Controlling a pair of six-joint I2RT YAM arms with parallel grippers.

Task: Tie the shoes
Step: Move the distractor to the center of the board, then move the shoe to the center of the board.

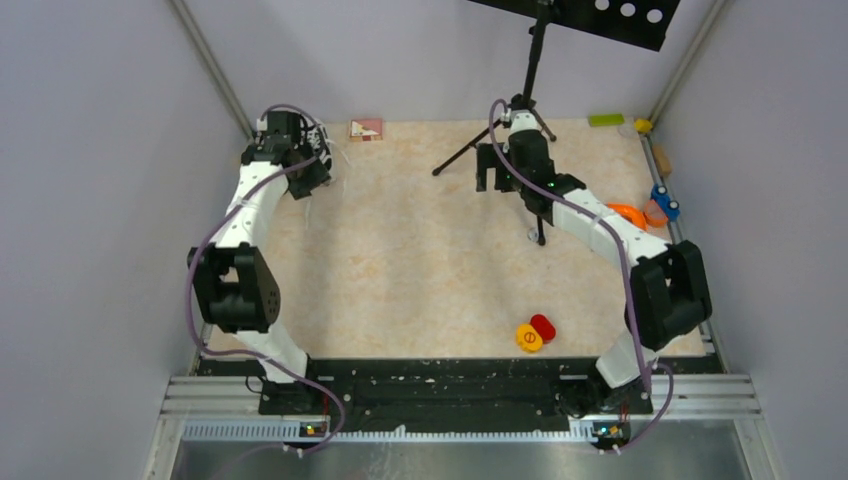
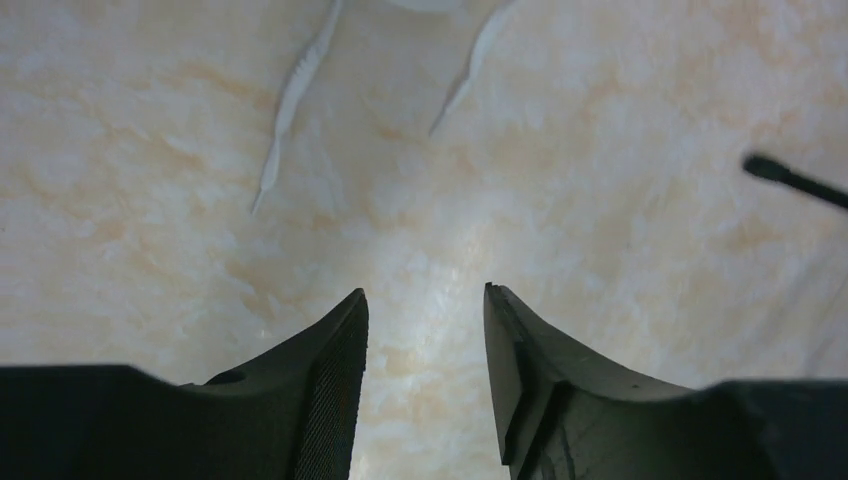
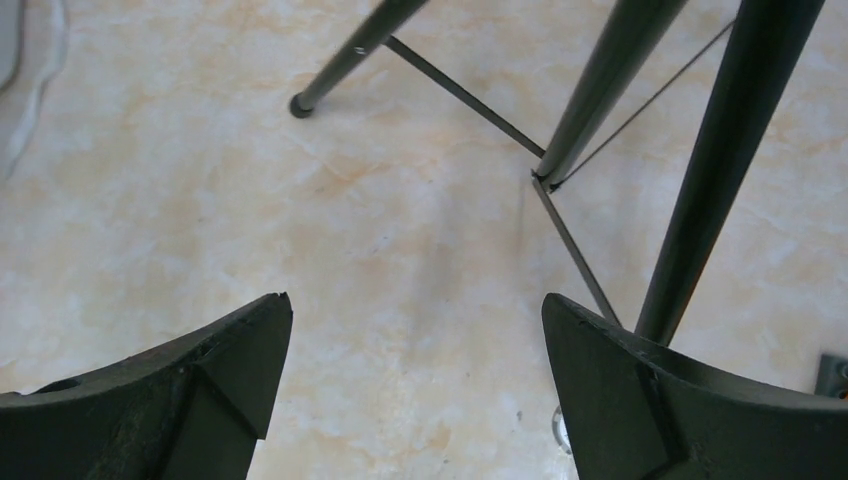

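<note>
Sneaker (image 1: 322,138) sits in the counter's (image 1: 420,280) far-left corner; left fingers (image 2: 335,350), part-open and empty, hover near its loose laces (image 2: 290,100), probably to pinch one; right fingers (image 3: 230,350) spread wide, idle.

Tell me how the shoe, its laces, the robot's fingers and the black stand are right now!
shoe: sitting on the table, far-left corner, beside the left arm.
laces: two ends lying loose and apart.
left fingers: partly apart, holding nothing.
right fingers: wide apart, holding nothing.
stand: upright on its legs.
</note>
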